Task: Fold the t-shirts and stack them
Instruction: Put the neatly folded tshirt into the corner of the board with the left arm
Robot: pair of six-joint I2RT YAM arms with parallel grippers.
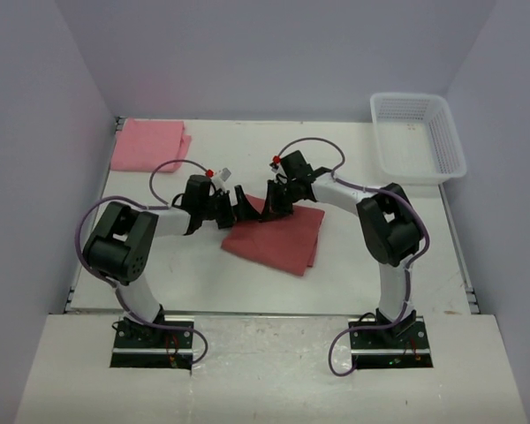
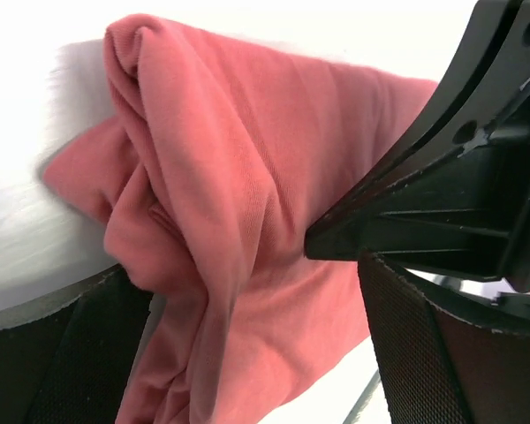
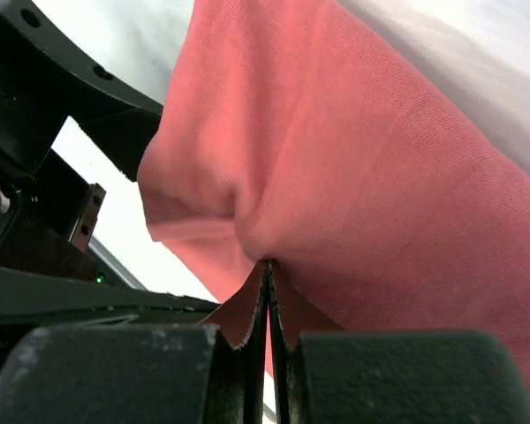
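The brick-red t-shirt (image 1: 278,237) lies partly folded in the middle of the table, its back left corner lifted. My right gripper (image 1: 270,200) is shut on that corner; in the right wrist view the fingertips (image 3: 267,296) pinch a fold of the red cloth (image 3: 362,168). My left gripper (image 1: 239,208) faces it from the left, open. Bunched red cloth (image 2: 221,230) hangs between its wide-set fingers (image 2: 442,353), and the right gripper's black body fills the upper right of that view. The pink t-shirt (image 1: 148,143) lies folded at the back left corner.
A white lattice basket (image 1: 417,137) stands at the back right of the table. Grey walls close the table in on three sides. Both arms bend inward and meet over the middle of the table.
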